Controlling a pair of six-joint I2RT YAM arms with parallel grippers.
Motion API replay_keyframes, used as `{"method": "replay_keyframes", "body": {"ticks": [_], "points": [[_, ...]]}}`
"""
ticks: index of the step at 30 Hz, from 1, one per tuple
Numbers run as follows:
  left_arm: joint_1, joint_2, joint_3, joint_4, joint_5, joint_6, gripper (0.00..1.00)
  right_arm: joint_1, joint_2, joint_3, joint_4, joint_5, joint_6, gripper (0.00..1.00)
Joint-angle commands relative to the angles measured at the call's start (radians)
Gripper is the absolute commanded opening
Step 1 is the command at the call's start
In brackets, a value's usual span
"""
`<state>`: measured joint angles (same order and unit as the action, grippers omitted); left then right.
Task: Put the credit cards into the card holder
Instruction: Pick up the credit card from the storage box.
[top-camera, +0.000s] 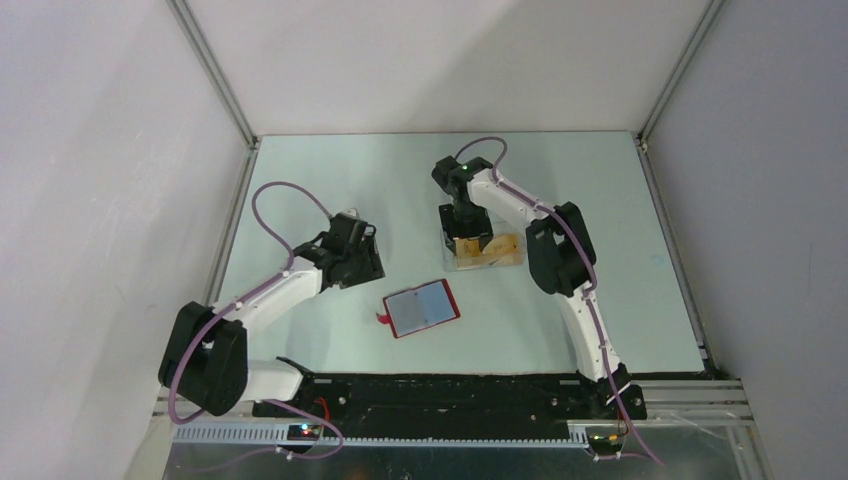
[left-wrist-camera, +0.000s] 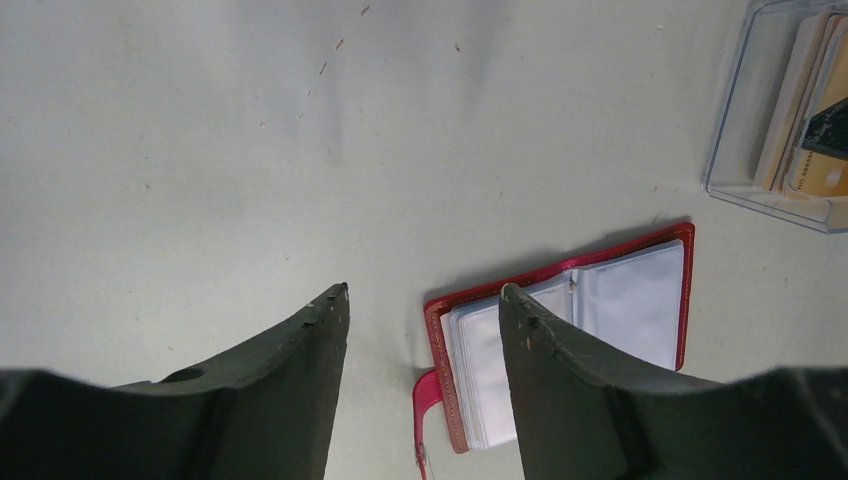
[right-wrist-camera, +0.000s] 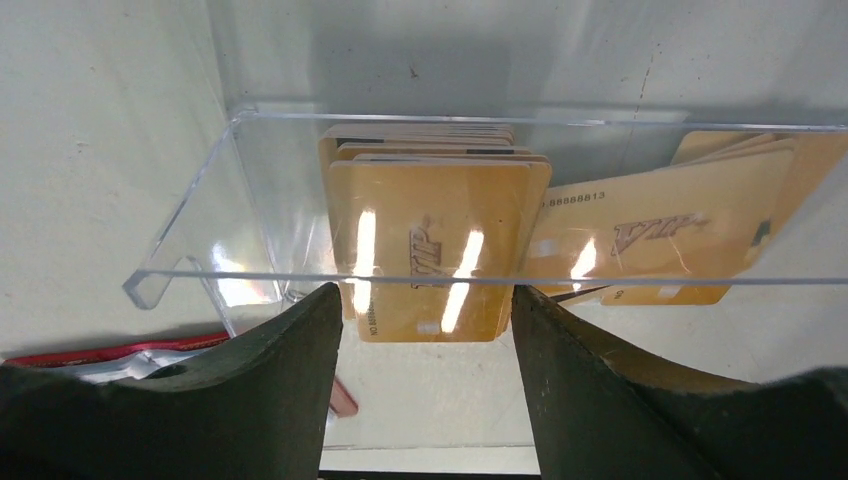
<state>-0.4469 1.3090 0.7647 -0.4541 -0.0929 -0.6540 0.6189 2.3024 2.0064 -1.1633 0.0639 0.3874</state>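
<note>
The red card holder (top-camera: 422, 308) lies open on the table, its blue-grey sleeves up and its red tab at the left; it also shows in the left wrist view (left-wrist-camera: 570, 325). The orange credit cards (right-wrist-camera: 430, 245) lie stacked in a clear plastic box (top-camera: 483, 250), with more cards (right-wrist-camera: 660, 235) spread to the right. My right gripper (right-wrist-camera: 422, 300) is open, hovering over the box with the stack just beyond its fingertips. My left gripper (left-wrist-camera: 422, 295) is open and empty, above the table to the left of the card holder.
The clear box's front wall (right-wrist-camera: 500, 280) runs across the right wrist view between the fingers and the cards. Its corner also shows in the left wrist view (left-wrist-camera: 760, 190). Grey enclosure walls stand on the left, back and right.
</note>
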Motion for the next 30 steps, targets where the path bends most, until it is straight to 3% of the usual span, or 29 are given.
{"method": "replay_keyframes", "body": {"ticks": [1, 5, 12, 30], "points": [[-0.003, -0.001, -0.001, 0.015, 0.002, 0.014, 0.62, 0.002, 0.026, 0.039, -0.022, 0.018, -0.001, 0.67], [-0.003, -0.001, -0.001, 0.017, 0.001, 0.014, 0.62, 0.001, 0.027, 0.037, -0.022, 0.012, 0.000, 0.66], [-0.003, 0.001, -0.002, 0.015, -0.001, 0.016, 0.62, -0.001, 0.019, 0.037, -0.021, 0.016, 0.003, 0.55], [-0.003, -0.002, 0.002, 0.014, 0.003, 0.017, 0.62, 0.004, -0.040, 0.045, -0.051, 0.046, -0.002, 0.59]]}}
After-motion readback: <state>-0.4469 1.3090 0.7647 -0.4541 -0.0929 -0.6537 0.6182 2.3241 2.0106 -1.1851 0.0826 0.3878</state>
